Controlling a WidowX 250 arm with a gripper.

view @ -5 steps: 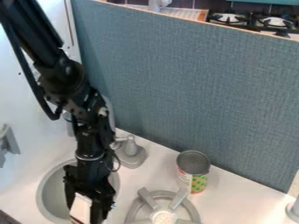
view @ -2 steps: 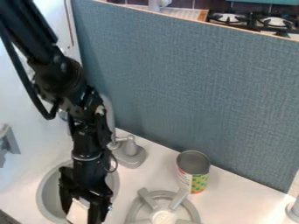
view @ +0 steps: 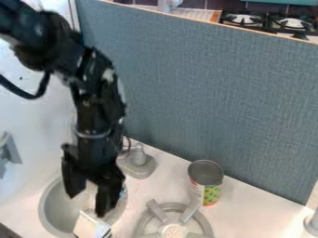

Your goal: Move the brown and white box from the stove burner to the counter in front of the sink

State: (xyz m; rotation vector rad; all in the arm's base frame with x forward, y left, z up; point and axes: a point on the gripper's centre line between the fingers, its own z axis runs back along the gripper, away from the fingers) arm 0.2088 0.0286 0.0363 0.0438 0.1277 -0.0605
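At the left edge, a grey fixture (view: 9,148) is being seen upright against the white wall. Nearer and to its right, the round grey sink basin (view: 48,212) is being partly covered by the black arm (view: 93,109), which is coming in from the upper left, bending at its thick joint and hanging almost straight down. The gripper (view: 87,205) is being held over the basin, pointing down, its two fingers parted widely with nothing gripped between them. Just below, at the basin's near right part, a small white box (view: 89,228) is lying at a tilt, partly cut off by the near edge; whether it is being touched by the right-hand fingertip, or supported by the rim, cannot be told. The step in hand is being judged as either a grasp or a release of this box; the next move is calling for clearance around it, so that it is not being knocked. Right of the arm, a grey tap base (view: 137,163) is being set on the white counter (view: 164,186). Farther right, a grey burner (view: 174,228) is being placed near, and an open can (view: 205,180) is being stood upright just beyond, before the tall blue-grey panel (view: 208,88).
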